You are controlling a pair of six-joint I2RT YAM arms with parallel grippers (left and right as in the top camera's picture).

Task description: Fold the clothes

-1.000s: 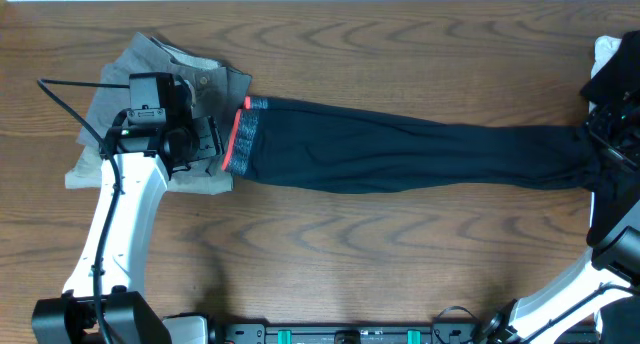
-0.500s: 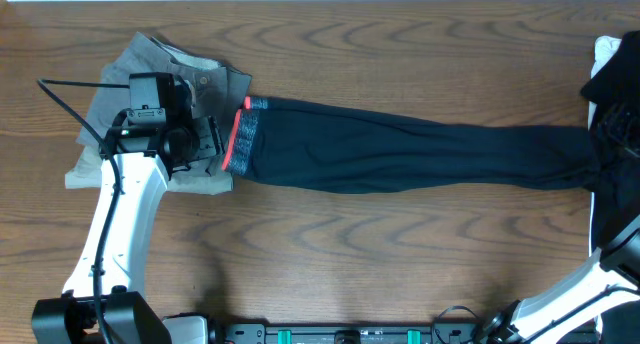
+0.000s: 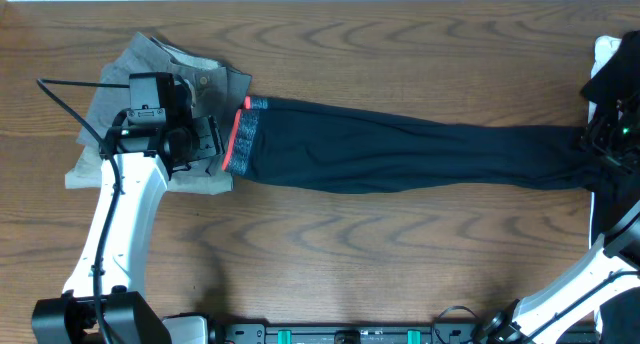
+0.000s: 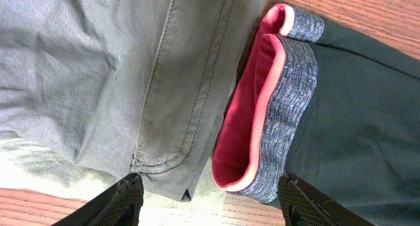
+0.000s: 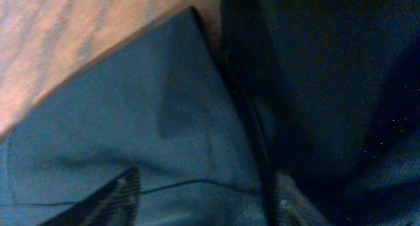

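The dark navy trousers [image 3: 400, 154] lie stretched flat across the table, with the grey, coral-edged waistband [image 3: 240, 139] on the left and the leg ends [image 3: 570, 154] on the right. My left gripper [image 3: 213, 144] is open just left of the waistband, above a grey garment [image 3: 150, 64]. In the left wrist view the waistband [image 4: 282, 114] lies between the spread fingers of the left gripper [image 4: 210, 183], untouched. My right gripper [image 3: 603, 144] is low over the leg ends. In the right wrist view it [image 5: 207, 186] is open, with dark fabric [image 5: 144, 121] between its fingers.
The crumpled grey garment [image 4: 98, 75] lies under and behind my left gripper at the table's left. A dark cloth [image 3: 615, 79] and something white [image 3: 607, 49] sit at the far right edge. Bare wooden table [image 3: 350, 244] shows in front of the trousers.
My right gripper has shifted slightly over the leg ends. The left arm and the trousers have not moved.
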